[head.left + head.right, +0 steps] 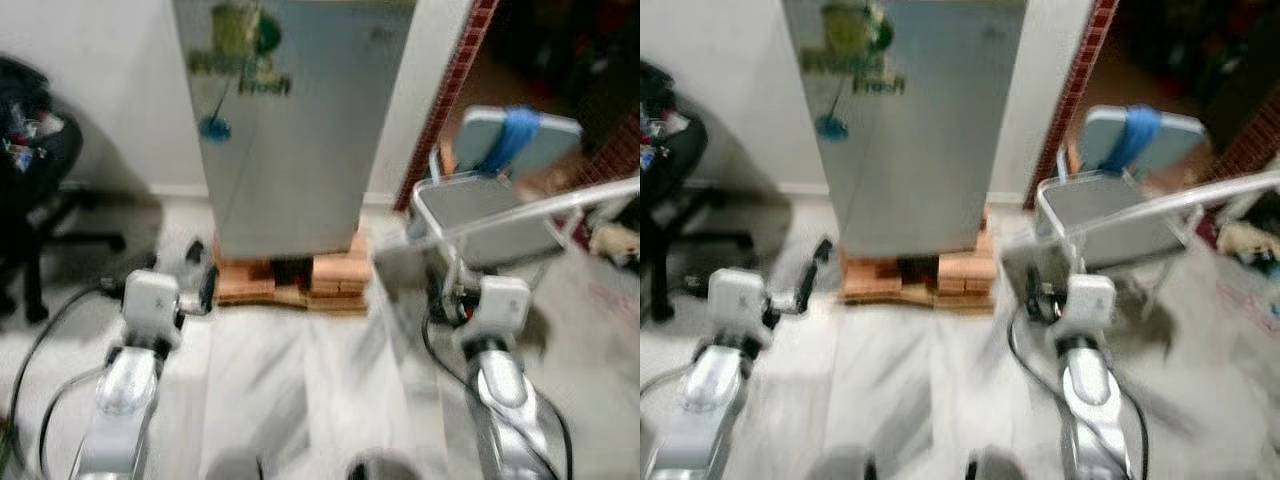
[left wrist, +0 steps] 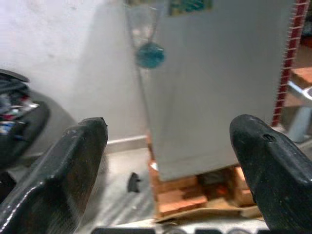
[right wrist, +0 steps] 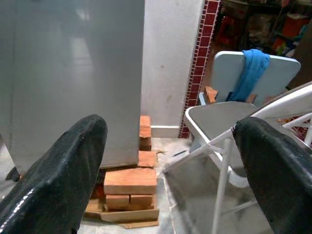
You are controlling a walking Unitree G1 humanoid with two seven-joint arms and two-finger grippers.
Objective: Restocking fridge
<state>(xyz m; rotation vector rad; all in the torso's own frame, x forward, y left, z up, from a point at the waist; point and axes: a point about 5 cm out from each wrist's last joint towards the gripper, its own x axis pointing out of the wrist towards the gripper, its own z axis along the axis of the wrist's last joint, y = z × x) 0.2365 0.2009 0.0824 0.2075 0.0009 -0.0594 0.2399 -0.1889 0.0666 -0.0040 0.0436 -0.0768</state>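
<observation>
A tall grey fridge (image 1: 290, 130) stands straight ahead against the white wall with its door shut. It rests on a stack of orange bricks (image 1: 290, 282). A green sticker (image 1: 245, 50) and a blue round tag (image 1: 214, 128) are on its front. My left gripper (image 2: 168, 161) is held low in front of the fridge's left side, open and holding nothing. My right gripper (image 3: 168, 165) is also open and holds nothing. It is low, to the right of the fridge's right side, close to a folding chair. The eye views are blurred.
A grey folding chair (image 1: 480, 210) with a blue cloth (image 1: 510, 135) over its back stands close on the right, beside a red tiled pillar (image 1: 450, 90). A black office chair (image 1: 30, 180) loaded with things is at the far left. Cables (image 1: 50, 330) loop along my arms.
</observation>
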